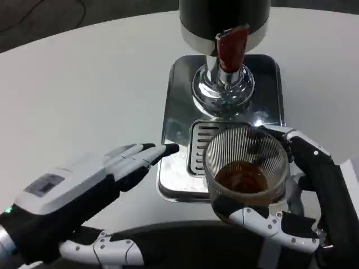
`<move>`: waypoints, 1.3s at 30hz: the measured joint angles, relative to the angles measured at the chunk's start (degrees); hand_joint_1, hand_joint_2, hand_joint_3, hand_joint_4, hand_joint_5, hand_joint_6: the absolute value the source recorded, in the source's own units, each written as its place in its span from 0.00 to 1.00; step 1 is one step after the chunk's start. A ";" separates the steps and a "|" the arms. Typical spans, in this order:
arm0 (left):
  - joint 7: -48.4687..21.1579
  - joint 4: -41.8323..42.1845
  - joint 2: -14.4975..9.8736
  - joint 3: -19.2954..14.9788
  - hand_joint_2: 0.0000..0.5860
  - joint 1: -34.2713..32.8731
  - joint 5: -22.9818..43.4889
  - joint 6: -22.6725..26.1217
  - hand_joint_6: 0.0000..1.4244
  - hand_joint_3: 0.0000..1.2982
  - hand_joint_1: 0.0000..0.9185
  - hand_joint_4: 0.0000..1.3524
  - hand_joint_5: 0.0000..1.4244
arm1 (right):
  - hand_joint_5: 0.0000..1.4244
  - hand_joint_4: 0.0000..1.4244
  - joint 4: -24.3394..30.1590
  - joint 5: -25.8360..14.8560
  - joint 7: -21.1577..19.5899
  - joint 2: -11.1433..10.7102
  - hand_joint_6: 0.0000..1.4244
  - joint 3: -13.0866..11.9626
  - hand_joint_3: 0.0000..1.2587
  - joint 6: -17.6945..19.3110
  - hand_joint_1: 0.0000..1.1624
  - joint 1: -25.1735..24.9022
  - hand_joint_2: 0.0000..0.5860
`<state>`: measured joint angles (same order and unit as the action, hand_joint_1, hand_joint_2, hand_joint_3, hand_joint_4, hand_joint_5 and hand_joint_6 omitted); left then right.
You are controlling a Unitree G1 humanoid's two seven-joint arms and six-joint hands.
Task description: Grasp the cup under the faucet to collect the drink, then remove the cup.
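Note:
A ribbed clear glass cup (pixel 245 168) with brown drink in its bottom is gripped by my right hand (pixel 303 196), whose fingers wrap its right side and front. The cup sits over the slotted drip grate (pixel 199 147) of the steel dispenser base (pixel 179 101), in front of and below the chrome faucet (pixel 223 89) with its red lever (pixel 231 47). My left hand (pixel 95 185) is held flat with fingers stretched out toward the base's left edge, holding nothing; its fingertips (pixel 168 149) are well above the base's rim.
The dark dispenser body (pixel 224 17) stands at the back on the white round table (pixel 84 89). The table's edge curves along the far left, with dark floor beyond it. Open tabletop lies to the left of the base.

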<state>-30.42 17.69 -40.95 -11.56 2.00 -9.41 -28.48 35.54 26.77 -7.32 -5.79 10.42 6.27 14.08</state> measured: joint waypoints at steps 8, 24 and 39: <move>0.00 4.19 0.00 -2.64 0.14 3.79 0.57 1.32 0.00 0.00 0.00 0.00 0.00 | 0.90 0.74 2.56 -0.80 2.91 -0.51 0.98 0.12 0.73 0.00 0.78 1.62 0.24; -0.04 5.81 -0.25 -5.82 0.14 7.11 2.45 2.42 0.00 0.00 0.00 0.00 0.00 | 0.90 0.74 2.97 -1.09 6.37 -0.48 0.98 3.13 0.74 -0.03 0.77 1.66 0.22; -0.04 6.09 -0.31 -6.01 0.14 8.40 2.45 3.09 0.00 0.00 0.00 0.00 0.00 | 0.90 0.75 3.00 -2.24 7.59 -0.60 0.98 1.51 0.74 -0.11 0.77 0.77 0.22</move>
<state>-30.45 23.78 -41.26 -17.58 10.40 -6.96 -25.39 38.54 24.53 0.28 -6.39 11.93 6.16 14.85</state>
